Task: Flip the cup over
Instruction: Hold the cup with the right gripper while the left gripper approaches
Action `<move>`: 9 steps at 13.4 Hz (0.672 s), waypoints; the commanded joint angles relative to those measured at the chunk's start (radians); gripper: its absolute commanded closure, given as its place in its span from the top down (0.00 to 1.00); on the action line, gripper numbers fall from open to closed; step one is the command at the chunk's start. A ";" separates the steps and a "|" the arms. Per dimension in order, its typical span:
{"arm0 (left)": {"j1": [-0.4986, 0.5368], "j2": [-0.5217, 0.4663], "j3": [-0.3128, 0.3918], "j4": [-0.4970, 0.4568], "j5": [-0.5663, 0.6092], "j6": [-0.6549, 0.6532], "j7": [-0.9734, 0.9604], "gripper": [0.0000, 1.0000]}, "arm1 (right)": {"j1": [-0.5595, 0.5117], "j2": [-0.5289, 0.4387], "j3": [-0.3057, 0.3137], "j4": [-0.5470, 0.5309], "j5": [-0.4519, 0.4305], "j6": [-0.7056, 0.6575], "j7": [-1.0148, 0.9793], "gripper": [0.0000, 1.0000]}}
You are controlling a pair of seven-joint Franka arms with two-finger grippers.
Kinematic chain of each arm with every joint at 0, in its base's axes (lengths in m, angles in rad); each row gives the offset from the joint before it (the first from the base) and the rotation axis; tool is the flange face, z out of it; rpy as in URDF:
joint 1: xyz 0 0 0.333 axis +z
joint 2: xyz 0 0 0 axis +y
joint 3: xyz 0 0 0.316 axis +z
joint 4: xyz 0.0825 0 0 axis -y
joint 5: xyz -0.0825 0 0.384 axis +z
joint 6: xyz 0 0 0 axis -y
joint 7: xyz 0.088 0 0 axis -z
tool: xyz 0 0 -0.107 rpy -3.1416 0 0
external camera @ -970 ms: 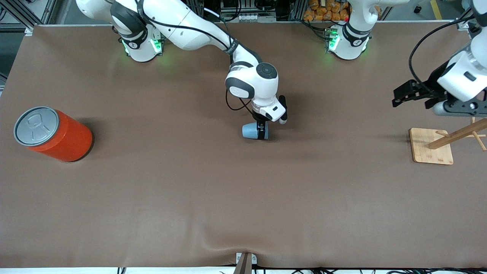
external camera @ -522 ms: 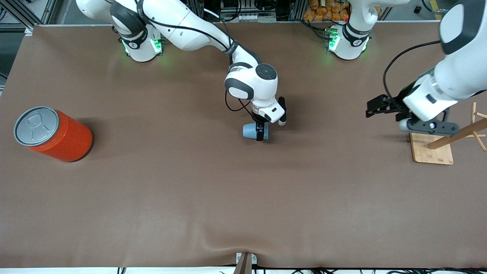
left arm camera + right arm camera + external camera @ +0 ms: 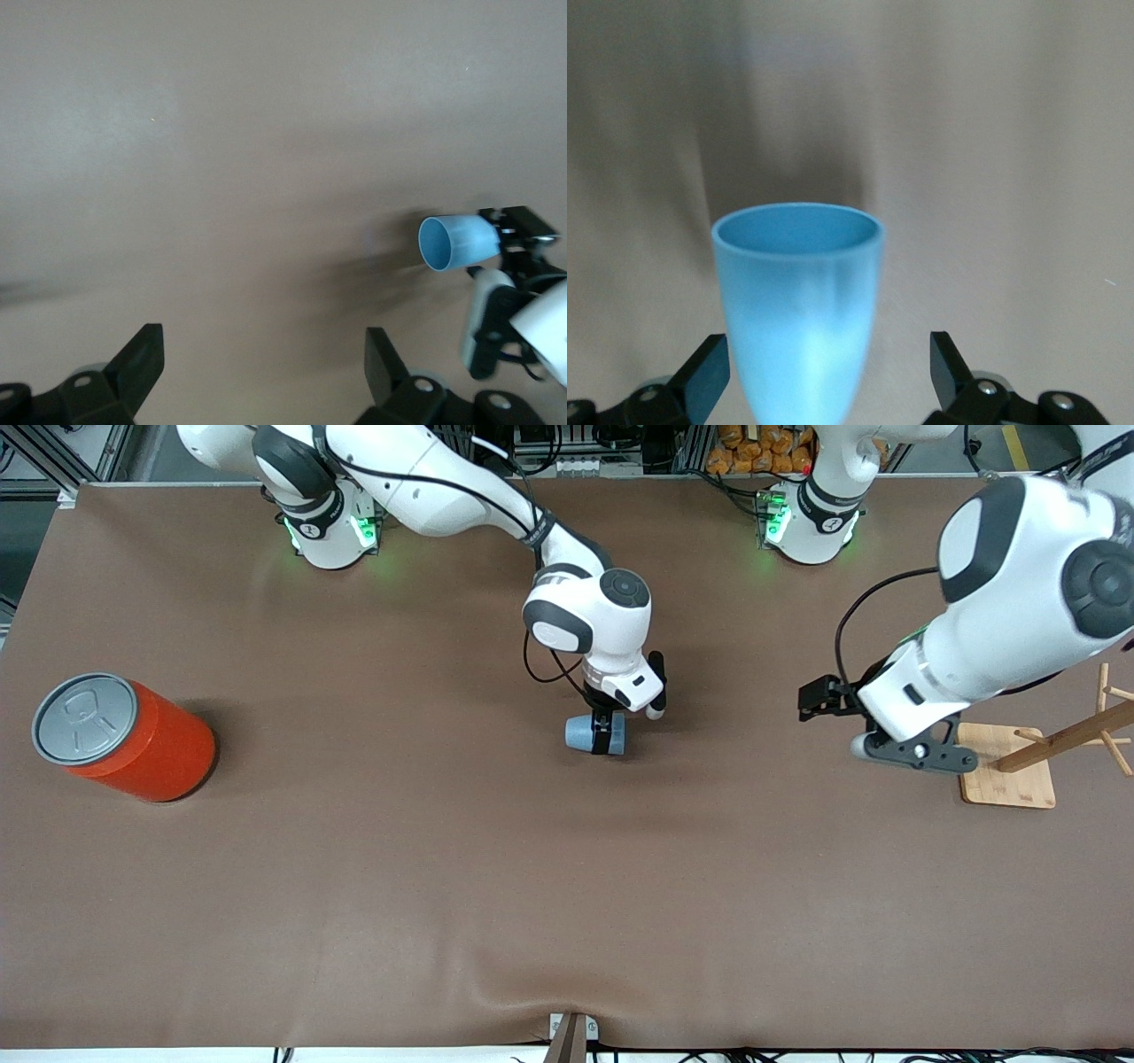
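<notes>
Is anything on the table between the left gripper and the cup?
No. In the front view only bare brown table lies between the left gripper and the cup.
</notes>
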 commanded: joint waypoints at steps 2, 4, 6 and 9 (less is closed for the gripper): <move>-0.001 0.058 -0.020 -0.015 -0.057 0.018 0.013 1.00 | -0.035 -0.118 0.034 -0.016 0.054 -0.091 0.015 1.00; -0.004 0.096 -0.026 -0.046 -0.121 0.064 0.007 1.00 | -0.072 -0.193 0.030 -0.016 0.121 -0.113 0.017 1.00; 0.000 0.127 -0.029 -0.102 -0.225 0.134 0.016 1.00 | -0.153 -0.250 0.033 -0.008 0.181 -0.166 0.015 1.00; -0.026 0.174 -0.059 -0.170 -0.348 0.225 0.018 1.00 | -0.311 -0.338 0.025 0.004 0.239 -0.261 0.018 1.00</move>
